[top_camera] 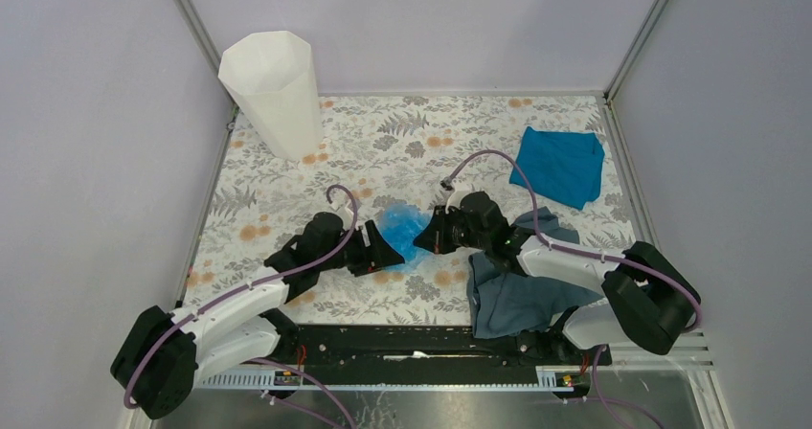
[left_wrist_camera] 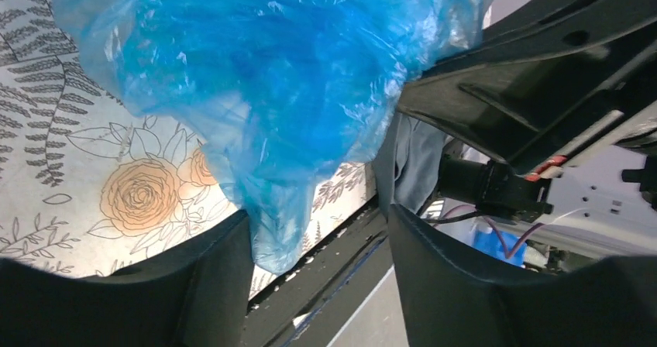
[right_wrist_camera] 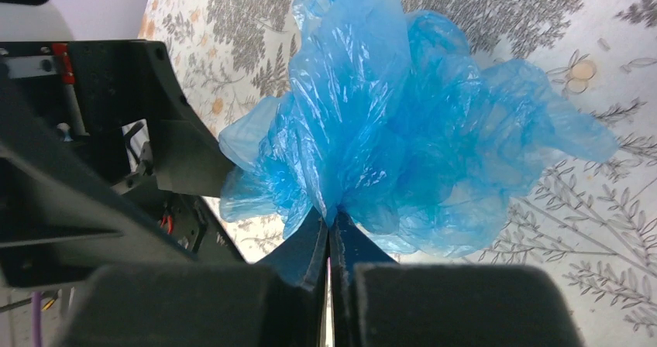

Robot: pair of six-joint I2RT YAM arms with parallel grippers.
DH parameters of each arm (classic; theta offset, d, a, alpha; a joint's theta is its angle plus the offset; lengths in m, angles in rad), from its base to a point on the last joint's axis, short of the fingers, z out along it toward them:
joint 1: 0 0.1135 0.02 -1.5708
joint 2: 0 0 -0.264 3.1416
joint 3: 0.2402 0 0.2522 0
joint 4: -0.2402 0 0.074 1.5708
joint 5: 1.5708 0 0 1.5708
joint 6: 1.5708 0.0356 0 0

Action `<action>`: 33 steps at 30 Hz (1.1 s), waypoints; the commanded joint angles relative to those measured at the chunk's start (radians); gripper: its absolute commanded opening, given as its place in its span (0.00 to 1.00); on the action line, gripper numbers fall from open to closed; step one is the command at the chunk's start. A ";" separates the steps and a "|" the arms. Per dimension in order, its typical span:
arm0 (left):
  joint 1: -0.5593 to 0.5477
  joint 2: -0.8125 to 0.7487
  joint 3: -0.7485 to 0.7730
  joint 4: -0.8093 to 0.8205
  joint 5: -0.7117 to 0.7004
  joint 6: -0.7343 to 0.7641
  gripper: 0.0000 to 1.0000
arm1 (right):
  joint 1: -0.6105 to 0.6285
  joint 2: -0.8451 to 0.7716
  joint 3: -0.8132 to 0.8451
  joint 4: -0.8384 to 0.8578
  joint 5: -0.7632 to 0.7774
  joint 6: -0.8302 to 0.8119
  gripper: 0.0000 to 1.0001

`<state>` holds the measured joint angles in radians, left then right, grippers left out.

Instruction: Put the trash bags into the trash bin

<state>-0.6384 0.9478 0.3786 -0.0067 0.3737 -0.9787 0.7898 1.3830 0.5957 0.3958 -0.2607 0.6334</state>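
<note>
Trash bag (top_camera: 402,228): crumpled translucent blue film, mid-counter, between the two claws and well apart from the bin.
Right claw (right_wrist_camera: 329,235): jaws pressed together on a gathered fold of the trash bag. The rest of the film fans out beyond the fingertips.
Left claw (left_wrist_camera: 318,223): jaws parted fairly wide. A drooping tail of the bag hangs between them, nearer one finger (left_wrist_camera: 194,285) and seemingly brushing it, though the view is too close to be sure. It is not clamped.
Trash bin (top_camera: 273,89): white, faceted, upright at the far left corner of the counter (top_camera: 402,142).
Teal cloth (top_camera: 560,166): lying flat near the far right corner.
Grey-blue cloth (top_camera: 512,295): rumpled beneath the right arm, by the near edge.
Bag height: the part in the right claw is lifted off the floral surface.
</note>
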 commanded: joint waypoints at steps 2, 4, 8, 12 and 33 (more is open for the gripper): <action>-0.020 0.019 0.043 0.082 -0.060 0.027 0.56 | -0.001 -0.080 0.077 -0.137 -0.043 -0.004 0.00; -0.019 0.026 0.060 0.048 -0.083 0.054 0.46 | -0.001 -0.112 0.080 -0.179 -0.014 -0.017 0.02; -0.019 0.009 0.090 0.008 -0.113 0.094 0.15 | -0.002 -0.157 0.114 -0.278 0.042 -0.059 0.10; -0.018 -0.034 0.136 -0.068 -0.119 0.122 0.00 | -0.003 -0.177 0.196 -0.467 0.149 -0.144 0.31; -0.010 -0.008 0.371 -0.160 0.190 0.258 0.00 | 0.000 -0.289 0.117 -0.442 0.012 -0.351 0.74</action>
<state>-0.6529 0.9272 0.7013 -0.1818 0.4438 -0.7799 0.7898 1.0523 0.6830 -0.1543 -0.1558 0.3313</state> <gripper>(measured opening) 0.005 0.755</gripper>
